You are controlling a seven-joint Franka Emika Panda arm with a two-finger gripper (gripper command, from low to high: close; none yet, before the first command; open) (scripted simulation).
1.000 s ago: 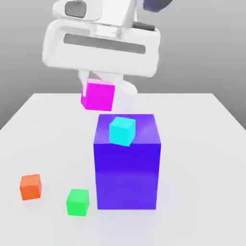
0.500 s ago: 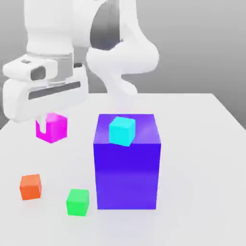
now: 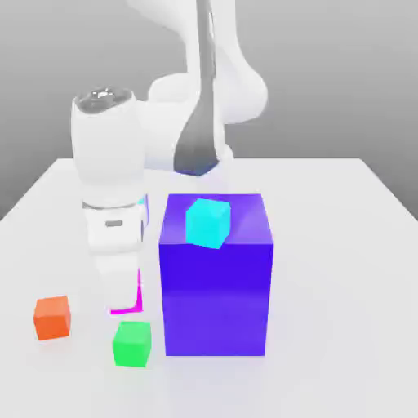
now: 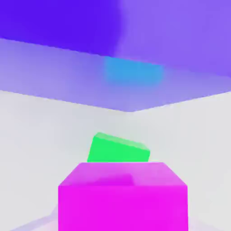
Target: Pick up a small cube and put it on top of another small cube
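Hand clamped on magenta cube, cube mostly hidden behind arm in exterior view, low beside green cube and blue-violet block

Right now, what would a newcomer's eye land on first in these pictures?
The big blue-violet block at the centre of the table, with a cyan cube on top. Next, the white arm reaching down at the exterior view's left of the block, the pincer shut on the magenta cube, just behind the green cube. An orange cube sits further left.
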